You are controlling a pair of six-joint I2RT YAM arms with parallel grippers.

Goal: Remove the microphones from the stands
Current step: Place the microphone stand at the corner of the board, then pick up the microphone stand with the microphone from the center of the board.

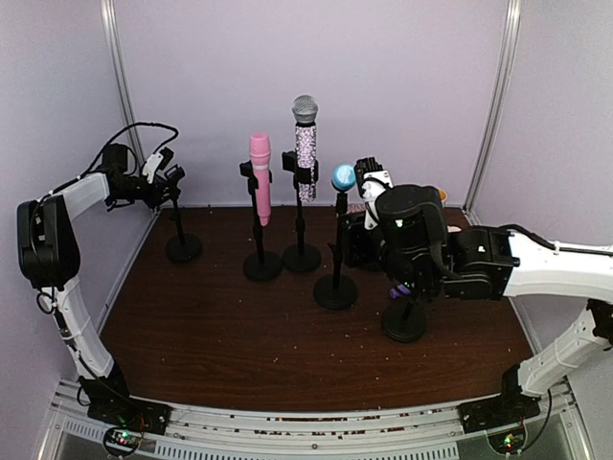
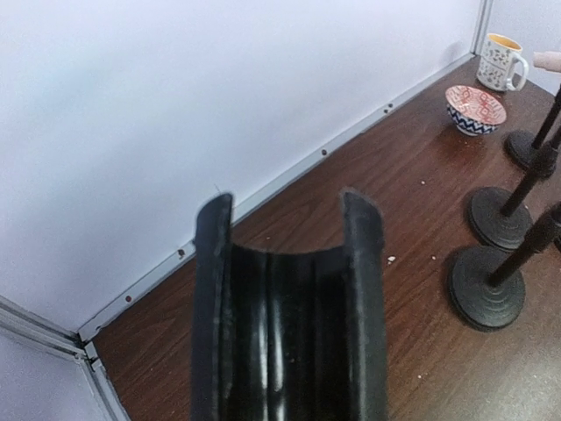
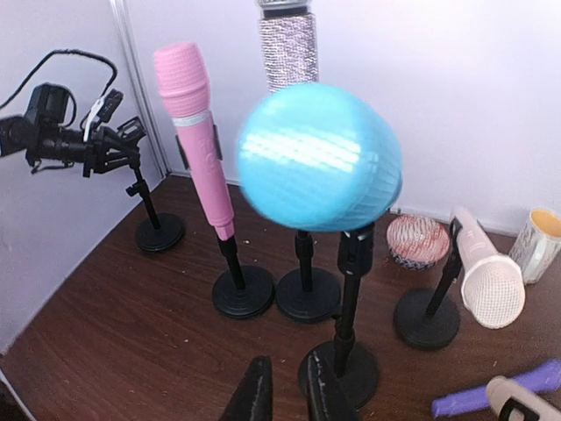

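Five round stand bases show from above on the dark table (image 1: pixel 239 345). The left gripper (image 1: pixel 163 182) sits at the head of the leftmost stand (image 1: pixel 178 225), tight against the left wall. A pink microphone (image 1: pixel 260 177), a sparkly microphone (image 1: pixel 306 144) and a blue microphone (image 1: pixel 343 176) stand upright in their clips, close together mid-table. The right arm's wrist covers the top of the near stand (image 1: pixel 404 321). A purple shaft (image 1: pixel 397 290) pokes out beside its pole, and whether it sits in a clip is hidden. Bare wood runs from the bases to the table's near edge.

From the left wrist, a black U-shaped clip (image 2: pixel 289 333) fills the lower centre, its ribbed channel facing up. The gripper's own fingers cannot be made out, so I cannot tell whether it is clenched. The wall rail (image 2: pixel 289 171) runs just behind. A bowl (image 2: pixel 475 110) and a mug (image 2: pixel 501 61) sit in the far corner.

From the right wrist, the right gripper (image 3: pixel 289 364) hangs low, slightly parted and grasping nothing, just short of the blue microphone's base. That microphone is seated on its stand directly ahead. A white microphone (image 3: pixel 486 281) tilts in its clip to the right.
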